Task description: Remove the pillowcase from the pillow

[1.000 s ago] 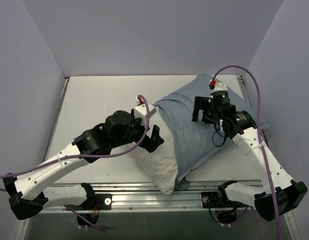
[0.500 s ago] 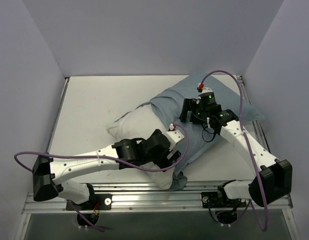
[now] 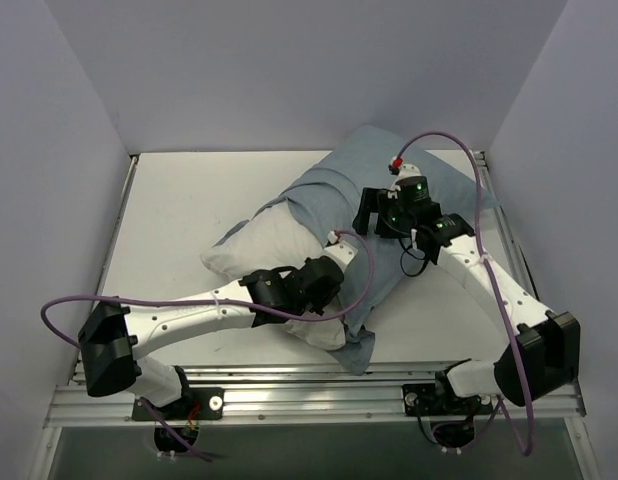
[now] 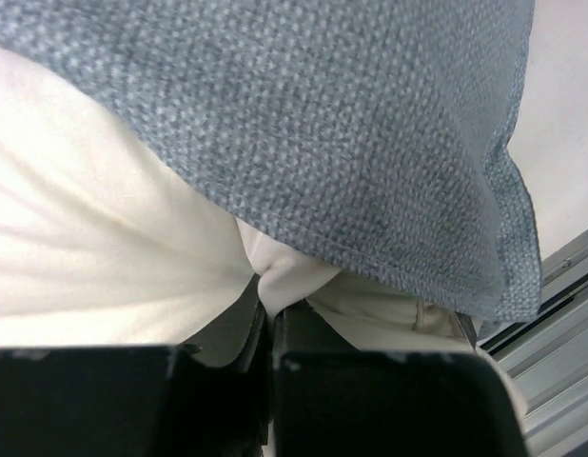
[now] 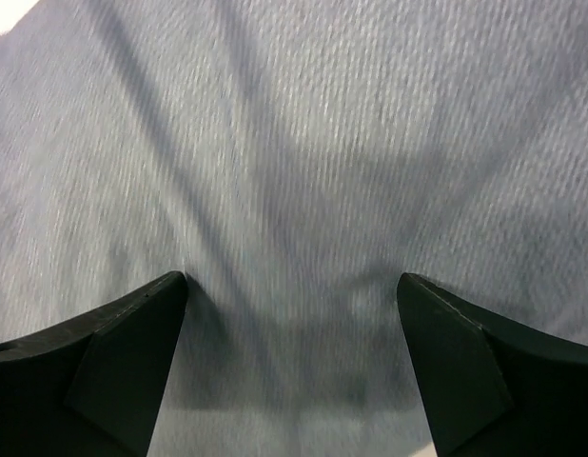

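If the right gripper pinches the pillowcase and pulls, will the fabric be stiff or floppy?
Probably floppy: the pillowcase lies in soft folds over the pillow. Likely thin and light, since its hem drapes loosely at the near edge. It may bunch under the open right gripper before the whole cover slides.

Soft, even overhead light, no glare.
The top view is sharp, with only faint shadows on the desk [image 3: 179, 200]. The right wrist view smears the pillowcase [image 5: 303, 143] weave into streaks. The left wrist view keeps the weave crisp and the pillow [image 4: 85, 238] creamy, with the left end effector [image 4: 272, 319] dark and unfocused.
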You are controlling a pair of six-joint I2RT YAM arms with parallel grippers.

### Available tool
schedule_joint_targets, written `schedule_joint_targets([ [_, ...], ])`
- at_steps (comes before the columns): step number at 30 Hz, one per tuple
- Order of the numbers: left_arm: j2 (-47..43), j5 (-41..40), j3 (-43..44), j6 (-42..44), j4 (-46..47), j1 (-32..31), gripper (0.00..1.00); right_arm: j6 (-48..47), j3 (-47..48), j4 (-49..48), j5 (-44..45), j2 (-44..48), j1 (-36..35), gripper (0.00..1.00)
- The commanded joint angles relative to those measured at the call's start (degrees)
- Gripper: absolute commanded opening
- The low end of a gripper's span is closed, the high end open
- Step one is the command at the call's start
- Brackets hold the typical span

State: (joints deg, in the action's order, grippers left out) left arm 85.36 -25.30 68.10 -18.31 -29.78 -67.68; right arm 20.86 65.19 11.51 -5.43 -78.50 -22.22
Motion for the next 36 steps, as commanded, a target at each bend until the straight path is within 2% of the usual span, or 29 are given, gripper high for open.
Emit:
schedule_joint_targets([
  [1,-3.70,1.47,1.68,0.64,0.42,4.29,0.02,-2.05,-4.70,4.31,-4.84,7.64,-1.07,0.87],
  [6,-5.65,6.49,6.78,2.13,-0.36,8.70,0.02,-3.11,-12.01,1.68,-16.52,15.99,-3.97,0.88],
  [9,-4.86,7.54,10.47,3.36,-1.86,9.67,0.02,-1.71,-14.65,0.45,-17.33,18.11,-7.82,0.88],
  [15,-3.28,10.18,14.87,3.37,-3.62,10.99,0.02,1.98,-17.03,-5.43,-14.79,19.70,-15.39,0.88],
  [20,-3.10,11.50,16.54,2.93,-3.79,10.99,0.02,2.34,-15.71,-5.44,-6.44,15.93,-19.97,0.84],
  [22,-3.27,11.41,16.54,2.75,-4.40,11.17,0.02,2.51,-15.27,-5.79,-4.51,14.26,-20.76,0.77],
  [23,-3.45,11.50,16.63,2.75,-4.67,11.17,0.02,2.60,-15.27,-5.62,-0.76,13.99,-20.76,0.72],
  [24,-3.62,12.02,16.54,2.66,-4.76,11.25,0.02,2.60,-15.18,-5.10,1.28,13.12,-20.76,0.53],
  [25,-4.41,12.20,16.46,2.66,-5.11,11.25,0.02,2.69,-15.09,-4.57,3.65,12.67,-20.76,0.42],
  [26,-4.85,12.38,16.28,2.57,-5.20,11.34,0.02,3.04,-14.92,-2.82,10.20,12.15,-20.50,0.31],
  [27,-5.38,12.55,15.93,2.49,-5.55,11.43,0.02,3.13,-14.65,-2.02,12.96,11.36,-20.24,0.13],
  [30,-8.27,13.26,15.23,0.91,-7.92,13.01,0.02,4.01,-13.95,-0.61,18.77,11.17,-16.82,0.00],
  [36,-16.80,22.30,12.50,-1.91,-15.12,20.65,0.02,5.41,-12.63,1.76,20.37,9.43,-1.64,0.00],
])
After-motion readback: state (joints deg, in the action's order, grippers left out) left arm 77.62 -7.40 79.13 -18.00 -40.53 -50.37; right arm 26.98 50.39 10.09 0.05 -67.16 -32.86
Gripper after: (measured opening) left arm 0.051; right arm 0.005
